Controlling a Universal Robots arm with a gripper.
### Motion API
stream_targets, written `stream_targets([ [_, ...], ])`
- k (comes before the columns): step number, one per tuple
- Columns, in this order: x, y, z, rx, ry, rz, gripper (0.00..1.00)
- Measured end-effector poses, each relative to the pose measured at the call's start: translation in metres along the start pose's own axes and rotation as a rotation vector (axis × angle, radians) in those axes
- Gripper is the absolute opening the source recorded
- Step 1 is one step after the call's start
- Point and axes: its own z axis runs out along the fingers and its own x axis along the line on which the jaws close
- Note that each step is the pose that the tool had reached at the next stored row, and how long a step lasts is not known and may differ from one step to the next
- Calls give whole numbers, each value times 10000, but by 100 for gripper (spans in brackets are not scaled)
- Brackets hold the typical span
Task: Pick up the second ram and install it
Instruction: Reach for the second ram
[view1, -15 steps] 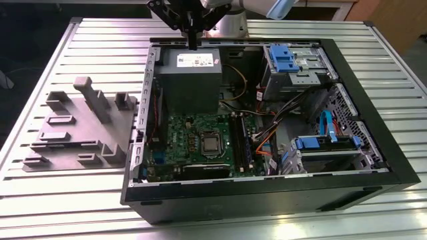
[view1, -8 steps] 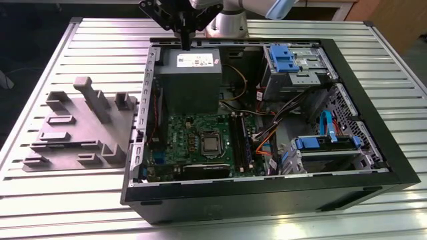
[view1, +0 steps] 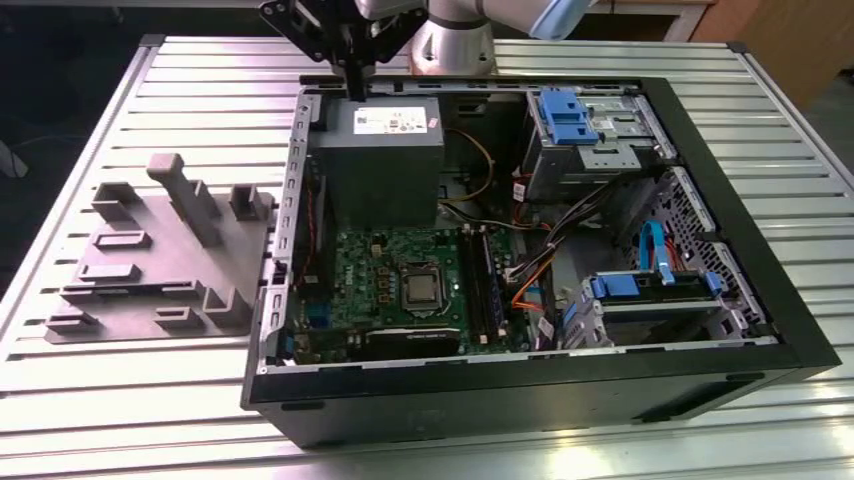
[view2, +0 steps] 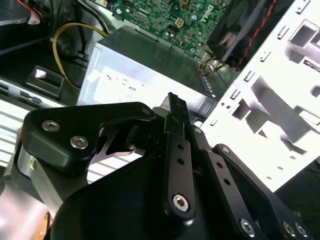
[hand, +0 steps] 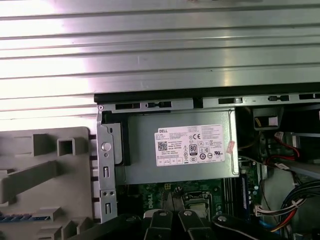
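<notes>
Tool (view1: 358, 90) clenched, nothing visible in its grip, poised over the power supply (view1: 378, 150) by the case's back wall. Second ram (hand: 30, 218) on edge in the grey holder (view1: 134, 295) outside the case, toward the exterior view's left of the tool, long axis parallel to that wall.

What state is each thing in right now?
computer case: lying down, side open.
power supply: mounted inside.
processor: seated, uncovered.
gripper: shut, hovering above power supply.
second ram: apparently resting in grey holder.
</notes>
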Motion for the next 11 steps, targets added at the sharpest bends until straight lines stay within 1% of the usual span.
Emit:
stream_targets([
  [3,70,-6,3,-4,0,-1,10],
  [11,301,-24,11,-10,0,-1,10],
])
